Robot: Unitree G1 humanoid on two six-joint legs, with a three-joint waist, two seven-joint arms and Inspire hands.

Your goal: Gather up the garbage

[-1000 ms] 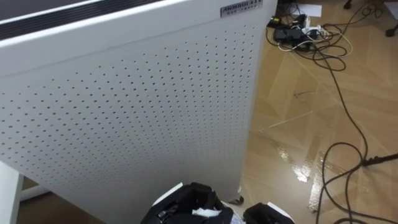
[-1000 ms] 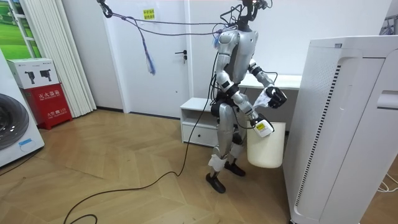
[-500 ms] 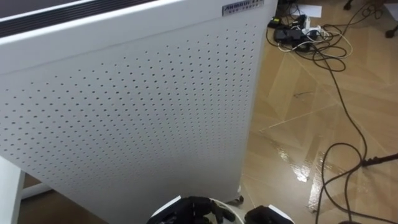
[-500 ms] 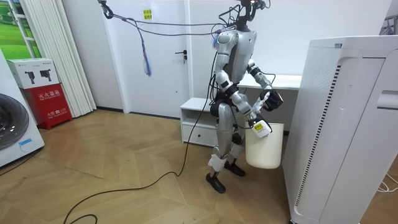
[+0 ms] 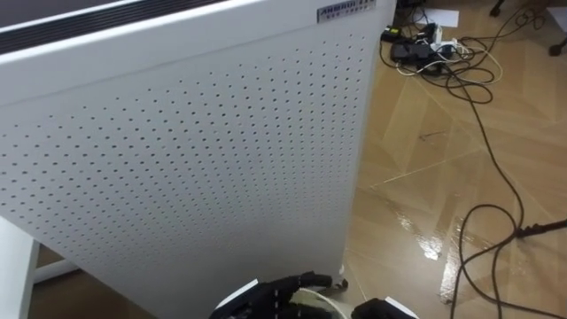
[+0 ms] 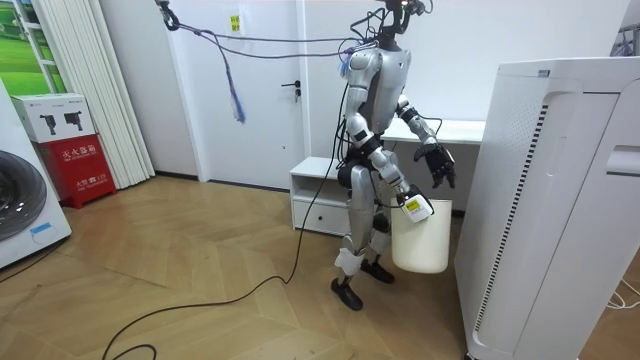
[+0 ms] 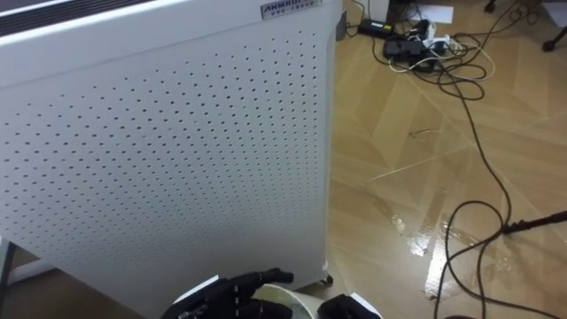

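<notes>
I stand close in front of a tall white perforated appliance (image 5: 177,151). My left hand (image 5: 282,290) is open, its dark fingers stretched out over the rim of a white bin (image 5: 326,299). In the room view this left hand (image 6: 436,164) hangs with spread fingers just above the bin (image 6: 420,245). My right hand (image 6: 412,206) grips the bin's rim and holds it off the floor at hip height. The right hand (image 5: 383,309) peeks in as a dark shape at the bottom edge. Nothing lies in the left hand.
The appliance (image 6: 545,200) stands right ahead of me. Cables (image 5: 483,115) and a power strip (image 5: 412,44) lie on the wooden floor to my right. Behind me are a low white cabinet (image 6: 315,195), a red box (image 6: 75,165) and a washing machine (image 6: 20,205).
My left hand has gone from curled round a white crumpled piece to open, and the piece is gone from it. The hand sank towards the bin, which shifted slightly to the room view's left.
</notes>
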